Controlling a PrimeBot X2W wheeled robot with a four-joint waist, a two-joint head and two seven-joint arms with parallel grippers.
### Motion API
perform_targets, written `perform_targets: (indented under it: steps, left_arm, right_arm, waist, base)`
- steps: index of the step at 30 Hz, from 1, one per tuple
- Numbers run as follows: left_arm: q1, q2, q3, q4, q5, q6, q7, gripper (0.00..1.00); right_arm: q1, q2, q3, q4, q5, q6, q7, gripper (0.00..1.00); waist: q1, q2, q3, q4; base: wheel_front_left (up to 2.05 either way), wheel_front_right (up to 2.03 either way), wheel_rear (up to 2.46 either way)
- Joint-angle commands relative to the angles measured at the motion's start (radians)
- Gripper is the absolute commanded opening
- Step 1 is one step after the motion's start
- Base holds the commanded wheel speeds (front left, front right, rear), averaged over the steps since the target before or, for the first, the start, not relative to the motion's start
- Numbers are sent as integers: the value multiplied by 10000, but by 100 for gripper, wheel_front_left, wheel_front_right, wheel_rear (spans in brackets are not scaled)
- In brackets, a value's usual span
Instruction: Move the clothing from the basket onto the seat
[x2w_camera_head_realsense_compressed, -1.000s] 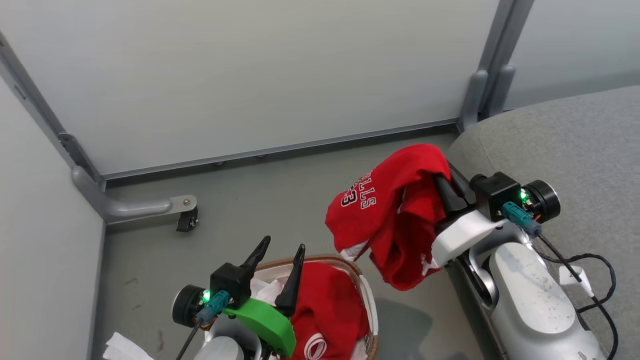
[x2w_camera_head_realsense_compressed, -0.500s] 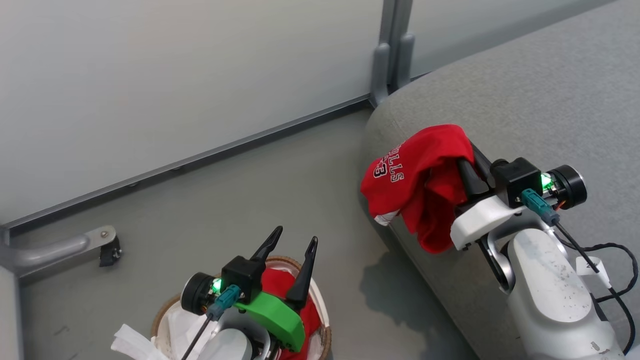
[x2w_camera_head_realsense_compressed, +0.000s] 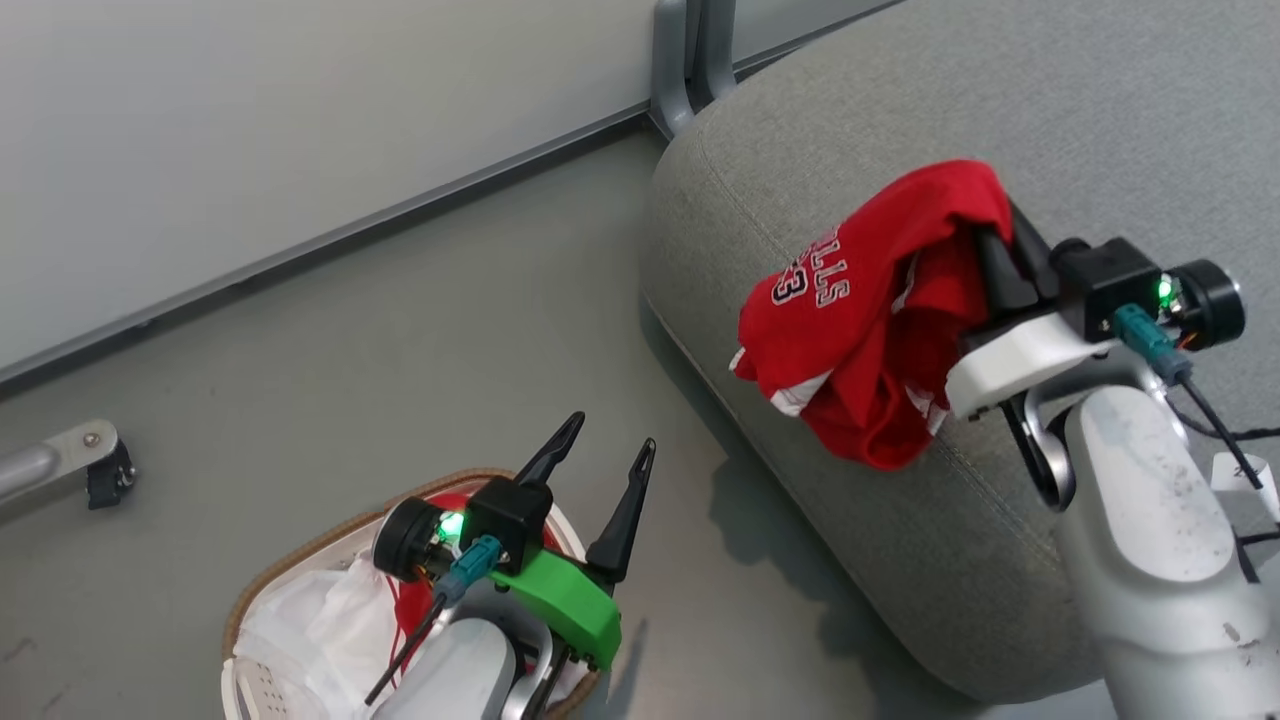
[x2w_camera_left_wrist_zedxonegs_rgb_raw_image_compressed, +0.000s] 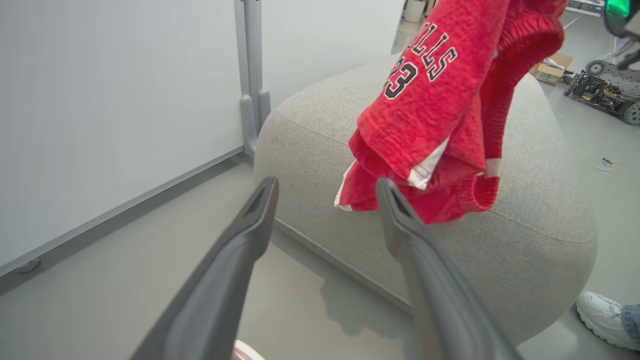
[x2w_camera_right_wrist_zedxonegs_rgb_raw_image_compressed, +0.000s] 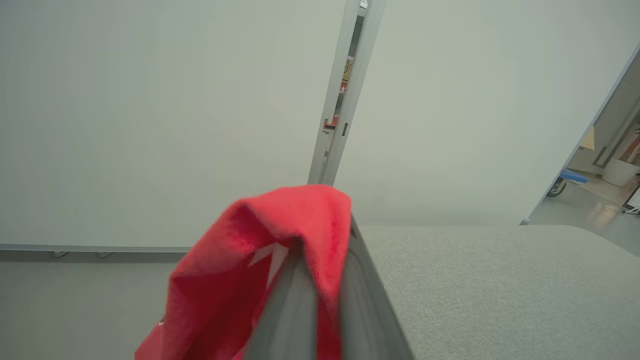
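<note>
**Containers.** The basket (x2w_camera_head_realsense_compressed: 310, 545) sits on the floor directly under the left pincer (x2w_camera_head_realsense_compressed: 614, 432), whose wrist and forearm cover much of its mouth. Inside it is a crumpled white liner (x2w_camera_head_realsense_compressed: 310, 630), to the pincer's left. Red cloth (x2w_camera_head_realsense_compressed: 408, 615) shows in slivers around the wrist. How much of it lies there cannot be told, because the arm hides it.

**Pincers.** The left pincer has its fingers spread wide with nothing between them. Its tips point toward the seat (x2w_camera_head_realsense_compressed: 800, 140). The right pincer (x2w_camera_head_realsense_compressed: 998, 245) has its fingers pressed together, pinching the red "BULLS 23" garment (x2w_camera_head_realsense_compressed: 860, 320) at a gathered fold. The cloth drapes over its fingertips and hangs down on its left.

**Location of task item.** The pinched garment hangs over the seat's rounded corner, just left of the right pincer. Its white-trimmed hem is near the stitched seam. Whether the hem touches the upholstery cannot be told. In the left wrist view the garment hangs just beyond the left pincer's right finger.

**Edges and room.** The seat top spreads broad and open ahead and to the right of the right pincer. To its left the seat edge drops to grey floor (x2w_camera_head_realsense_compressed: 400, 330), which runs between the two pincers and up to the wall panel (x2w_camera_head_realsense_compressed: 300, 100). An upright post (x2w_camera_head_realsense_compressed: 690, 50) stands at the seat's far corner, well ahead of the left pincer. A metal foot (x2w_camera_head_realsense_compressed: 90, 465) lies well off to the left pincer's left. A person's shoe (x2w_camera_left_wrist_zedxonegs_rgb_raw_image_compressed: 600, 312) stands on the floor beside the seat.
</note>
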Motion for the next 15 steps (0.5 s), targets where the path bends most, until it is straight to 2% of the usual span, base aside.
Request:
perform_targets:
  steps: [1,7,15]
  left_arm:
    - [-254,57,36,33,150,-42,-9,100]
    - [-835,291,65,-51,416,-46,-9,100]
    - [-1918,652,-149,-166,854,-44,-9,100]
  right_arm:
    - [-401,-133,-116,16,-42,-14,-21,0]
    - [-2311,-810,-446,297,-176,-14,-21,0]
    - [-5466,-2352,-1134,1011,-334,-14,-21,0]
  waist:
    - [0,-1,585,221]
    - [0,-1,1811,693]
    - [0,-1,3825,1343]
  base:
    - [0,0,0]
    - [0,0,0]
    - [0,0,0]
